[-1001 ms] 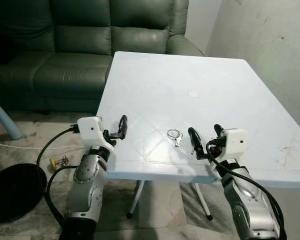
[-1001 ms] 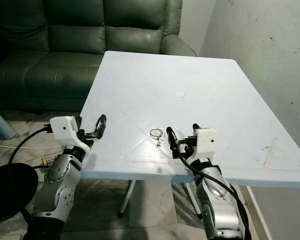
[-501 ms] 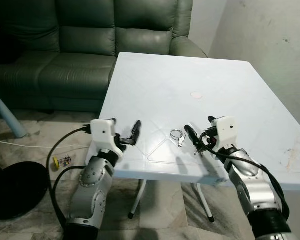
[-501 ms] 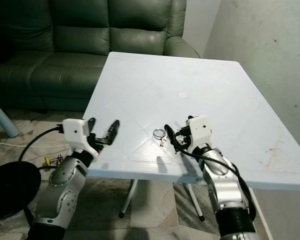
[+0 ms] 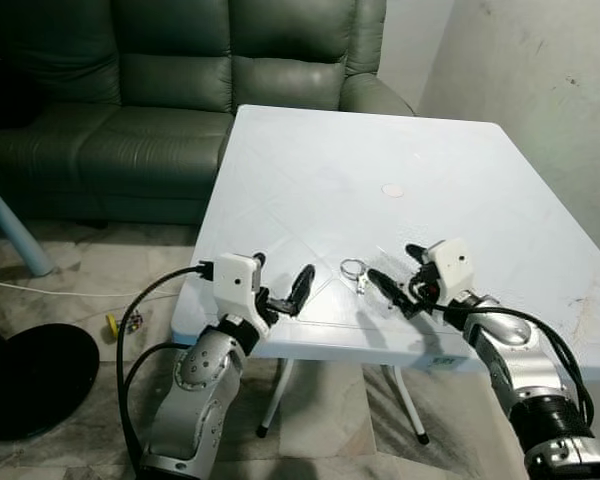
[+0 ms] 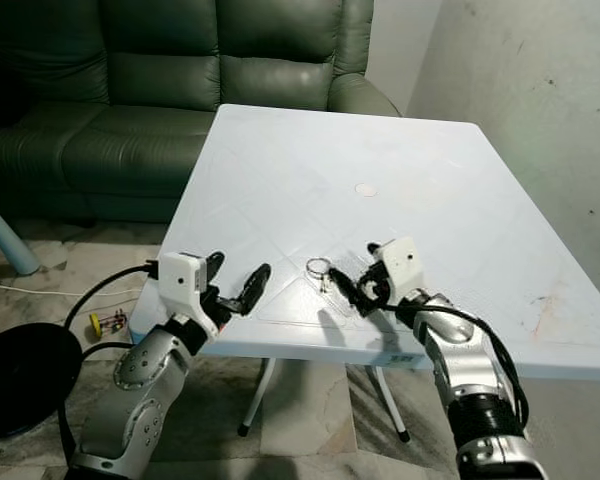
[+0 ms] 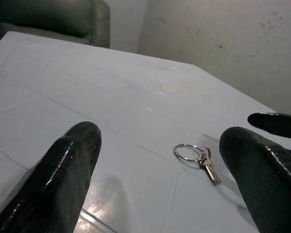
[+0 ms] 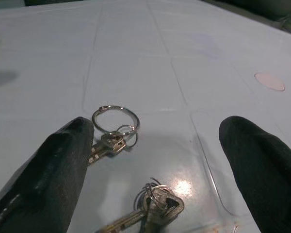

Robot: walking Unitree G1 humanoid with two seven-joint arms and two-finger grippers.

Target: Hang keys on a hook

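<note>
My left hand (image 5: 283, 296) hovers over the near edge of the white surface (image 5: 310, 160), fingers spread wide, holding nothing. The keys (image 5: 354, 272) lie flat on the surface just right of it, ring toward the sofa (image 5: 180, 70). My right hand (image 5: 397, 281) sits close beside them, fingers wide apart and empty. I judge I should drop low and pinch the ring, not the flat blade. I see no containers, nor any hook.
</note>
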